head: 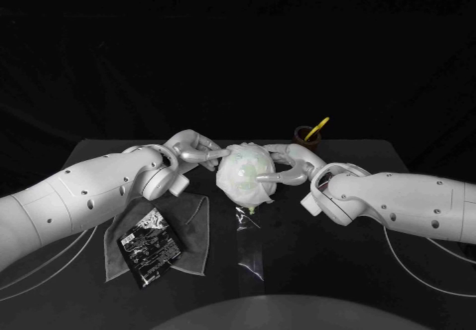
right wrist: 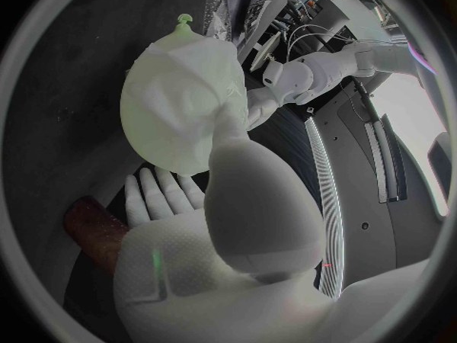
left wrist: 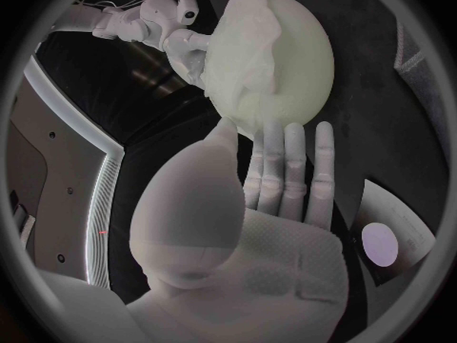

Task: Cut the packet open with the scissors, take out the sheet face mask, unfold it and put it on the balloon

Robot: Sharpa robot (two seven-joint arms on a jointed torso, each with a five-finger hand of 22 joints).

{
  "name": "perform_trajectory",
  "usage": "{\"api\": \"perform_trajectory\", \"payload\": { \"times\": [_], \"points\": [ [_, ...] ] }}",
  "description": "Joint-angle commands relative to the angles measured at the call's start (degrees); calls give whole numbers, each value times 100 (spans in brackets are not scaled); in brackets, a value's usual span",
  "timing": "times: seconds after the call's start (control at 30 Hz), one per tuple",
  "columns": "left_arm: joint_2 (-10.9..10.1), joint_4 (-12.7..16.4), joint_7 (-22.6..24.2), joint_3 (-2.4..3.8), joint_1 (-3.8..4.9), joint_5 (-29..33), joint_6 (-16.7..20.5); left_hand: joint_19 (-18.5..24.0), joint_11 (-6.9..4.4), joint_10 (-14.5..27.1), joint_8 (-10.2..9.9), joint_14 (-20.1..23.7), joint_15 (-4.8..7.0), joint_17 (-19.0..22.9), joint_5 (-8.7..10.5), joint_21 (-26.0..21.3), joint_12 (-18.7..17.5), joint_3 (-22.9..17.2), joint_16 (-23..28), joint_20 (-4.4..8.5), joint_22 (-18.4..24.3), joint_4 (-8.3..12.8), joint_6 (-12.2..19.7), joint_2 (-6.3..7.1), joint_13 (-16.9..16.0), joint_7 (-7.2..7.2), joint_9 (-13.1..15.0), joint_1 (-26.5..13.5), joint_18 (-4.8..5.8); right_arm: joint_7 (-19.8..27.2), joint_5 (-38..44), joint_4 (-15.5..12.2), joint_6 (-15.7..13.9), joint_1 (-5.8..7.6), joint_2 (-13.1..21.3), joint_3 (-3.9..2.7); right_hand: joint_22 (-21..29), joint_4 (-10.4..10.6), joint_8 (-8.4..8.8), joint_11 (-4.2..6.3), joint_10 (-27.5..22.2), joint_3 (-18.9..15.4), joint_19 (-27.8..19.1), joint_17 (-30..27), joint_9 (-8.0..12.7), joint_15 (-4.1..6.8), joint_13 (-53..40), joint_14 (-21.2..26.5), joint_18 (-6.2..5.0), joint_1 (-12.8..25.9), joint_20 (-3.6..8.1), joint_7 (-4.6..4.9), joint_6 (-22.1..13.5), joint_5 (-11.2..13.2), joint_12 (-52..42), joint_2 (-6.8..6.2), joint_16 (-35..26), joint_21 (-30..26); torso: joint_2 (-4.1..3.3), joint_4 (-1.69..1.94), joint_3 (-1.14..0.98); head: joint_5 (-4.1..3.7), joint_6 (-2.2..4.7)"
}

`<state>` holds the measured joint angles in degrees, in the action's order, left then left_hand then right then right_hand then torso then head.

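Print on the flat black foil packet (head: 148, 246) is white, too small to read. The packet lies near left on a grey cloth (head: 191, 223). Pale green rubber balloon (head: 248, 167), with the white sheet face mask (head: 230, 187) draped over it, is at far middle. It is cupped between left hand (head: 197, 155) and right hand (head: 287, 167), thumbs and fingers pressed against it. Yellow-handled scissors (head: 318, 128) stand in a brown cup (head: 305, 135) at the far edge of the black table (head: 397, 240).
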<state>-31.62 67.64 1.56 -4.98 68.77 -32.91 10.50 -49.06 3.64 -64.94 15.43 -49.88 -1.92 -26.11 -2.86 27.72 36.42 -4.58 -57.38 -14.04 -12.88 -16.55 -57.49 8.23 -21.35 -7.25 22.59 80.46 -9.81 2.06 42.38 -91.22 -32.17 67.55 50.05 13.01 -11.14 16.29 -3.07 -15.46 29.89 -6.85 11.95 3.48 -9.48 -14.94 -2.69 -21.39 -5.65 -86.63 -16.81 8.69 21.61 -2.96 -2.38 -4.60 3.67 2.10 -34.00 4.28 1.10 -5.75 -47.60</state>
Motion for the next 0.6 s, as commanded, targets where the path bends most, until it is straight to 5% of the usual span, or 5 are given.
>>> {"api": "perform_trajectory", "payload": {
  "times": [0.03,0.33,0.47,0.6],
  "points": [
    [16,31,-8,5,-7,-154,118,-51,-46,89,51,-34,54,-118,-1,245,419,106,-272,88,-154,5,-43,-31,-284,46,-26,94,-50,-2,66,-4,26,-12,-5,3,5,0,-21,6,37,20,-38,-4,-5,-1,-5,-32,22,-34,-3,854,47,21,-36,-2,-31,-10,2,2,2,-3,-9],
    [54,24,-12,6,-7,-186,207,-92,-201,168,198,-241,226,-387,3,1057,1549,105,-962,293,-678,71,-297,-258,-1008,193,-72,649,-48,-8,66,-3,24,-14,-9,3,9,2,-23,6,46,18,-42,-5,-9,-1,-6,-27,22,-33,-3,854,56,21,-37,-2,-33,-12,-1,-2,1,2,-27],
    [80,18,0,7,-8,-150,252,-93,-257,-145,264,-329,293,-453,3,1378,2241,-40,-1146,363,-888,146,-442,-320,-1832,256,-78,920,-52,-12,67,-3,22,-14,-11,3,9,2,-24,6,46,18,-43,-5,-9,-1,-6,-27,22,-32,-3,854,57,21,-37,-2,-33,-12,2,-1,-1,1,-39],
    [99,14,7,7,-8,-119,276,-46,-282,-258,289,-357,323,-485,3,1598,2535,-141,-1233,404,-1039,166,-515,-328,-2189,286,-90,1027,-45,-14,68,-4,21,-15,-13,3,16,5,-28,6,46,16,-49,-5,-16,-2,-6,-23,23,-31,-3,854,75,21,-38,-1,-35,-13,3,-4,0,-3,-54]
  ]
}}
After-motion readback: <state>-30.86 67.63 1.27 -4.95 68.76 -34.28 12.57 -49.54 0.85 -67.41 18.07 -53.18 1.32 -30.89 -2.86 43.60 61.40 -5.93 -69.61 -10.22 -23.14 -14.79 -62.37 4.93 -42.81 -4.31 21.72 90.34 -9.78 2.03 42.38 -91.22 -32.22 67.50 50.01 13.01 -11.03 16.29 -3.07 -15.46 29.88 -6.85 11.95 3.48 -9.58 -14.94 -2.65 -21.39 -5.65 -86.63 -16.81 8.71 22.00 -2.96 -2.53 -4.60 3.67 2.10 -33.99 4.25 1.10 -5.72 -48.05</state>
